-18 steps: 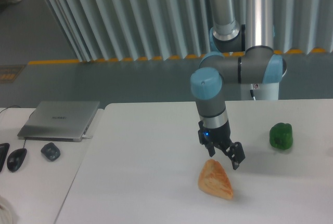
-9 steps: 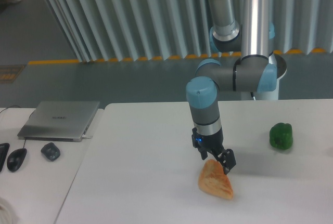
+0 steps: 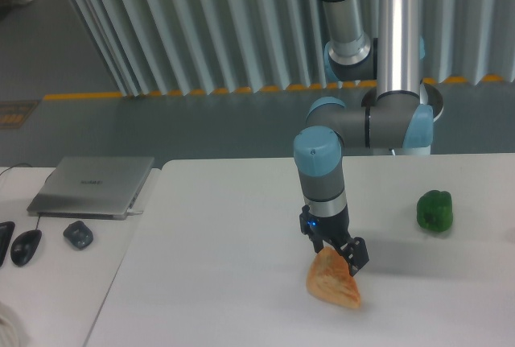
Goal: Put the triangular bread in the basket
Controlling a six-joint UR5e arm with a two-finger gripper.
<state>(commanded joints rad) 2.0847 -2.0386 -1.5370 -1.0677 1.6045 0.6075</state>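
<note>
**Golden bread under the claw, basket nowhere in sight**

Golden-orange and puffy, the triangular bread (image 3: 332, 278) lies flat on the white tabletop (image 3: 225, 250), near the front edge and a little right of centre, with its narrow tip pointing up toward the arm. The claw (image 3: 339, 254) has its open fingers above that upper tip, the dark fingertips (image 3: 357, 255) still well clear of the crust. The fingers are not yet closed on the pastry or straddling it; the bread itself looks to be resting on the surface, not lifted.

The wrist points almost straight down, which suits a top grasp on a low, flat item: coming in at the narrow end gives the fingers a span they can bridge, where the wide base would likely be too broad. The crust looks soft, so a hard squeeze could dent it.

A green bell pepper (image 3: 434, 209) stands well apart to the right and plays no part. A closed laptop (image 3: 91, 185) and two mice (image 3: 78, 234) sit on the neighbouring desk at left. No basket shows in view, so the carry is probably toward somewhere outside the frame.
</note>
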